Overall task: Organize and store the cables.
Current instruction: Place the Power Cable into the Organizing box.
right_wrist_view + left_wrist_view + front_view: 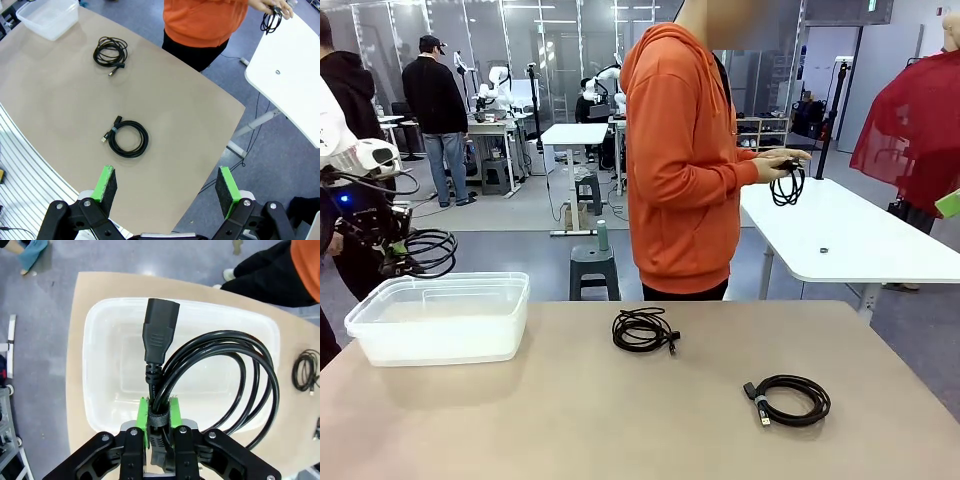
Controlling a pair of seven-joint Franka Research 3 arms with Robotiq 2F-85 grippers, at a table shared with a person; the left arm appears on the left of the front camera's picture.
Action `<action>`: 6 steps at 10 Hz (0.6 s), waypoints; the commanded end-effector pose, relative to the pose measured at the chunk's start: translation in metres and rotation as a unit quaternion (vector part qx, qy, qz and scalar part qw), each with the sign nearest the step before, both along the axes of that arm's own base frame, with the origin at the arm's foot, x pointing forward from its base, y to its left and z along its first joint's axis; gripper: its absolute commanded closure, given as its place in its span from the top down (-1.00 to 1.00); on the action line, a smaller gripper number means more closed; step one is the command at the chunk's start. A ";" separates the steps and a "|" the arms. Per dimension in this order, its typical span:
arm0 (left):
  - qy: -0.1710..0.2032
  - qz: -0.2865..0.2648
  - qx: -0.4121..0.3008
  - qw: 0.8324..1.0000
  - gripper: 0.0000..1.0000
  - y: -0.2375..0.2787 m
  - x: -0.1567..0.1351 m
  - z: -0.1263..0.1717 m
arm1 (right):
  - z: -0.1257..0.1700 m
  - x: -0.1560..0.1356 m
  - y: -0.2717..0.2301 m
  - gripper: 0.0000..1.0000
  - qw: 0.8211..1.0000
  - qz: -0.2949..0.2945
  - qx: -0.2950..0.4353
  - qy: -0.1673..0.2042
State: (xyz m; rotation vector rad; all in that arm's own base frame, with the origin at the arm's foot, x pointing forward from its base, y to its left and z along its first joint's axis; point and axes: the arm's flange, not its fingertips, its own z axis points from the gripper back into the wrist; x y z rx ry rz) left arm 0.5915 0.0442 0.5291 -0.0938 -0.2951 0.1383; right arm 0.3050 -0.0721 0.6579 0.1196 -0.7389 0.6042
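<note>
Left fingers (175, 412) grip one cable (160, 335) above the left-edge tub (440, 335); right fingers (106, 182) spread; two coils (642, 329) (792, 398) on open tabletop (620, 430).

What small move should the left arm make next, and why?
Probably a short descent of the left gripper toward the clear plastic bin before letting go. The gripper is shut on the coiled power cable, and the wrist view shows the loops hanging right above the bin's open top, so going lower should help the coil land inside.

Lab: white worktables (845, 235), glass partitions (555, 50)
</note>
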 end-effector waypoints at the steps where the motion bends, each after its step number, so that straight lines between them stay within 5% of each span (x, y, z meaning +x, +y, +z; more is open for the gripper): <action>1: 0.003 -0.002 0.001 1.000 -0.61 0.002 0.000 -0.004 | 0.001 0.001 -0.001 1.00 1.000 -0.001 0.001 0.001; 6: 0.020 -0.028 0.030 0.999 -0.61 0.007 0.011 -0.014 | 0.001 0.001 -0.001 1.00 1.000 -0.001 0.001 0.001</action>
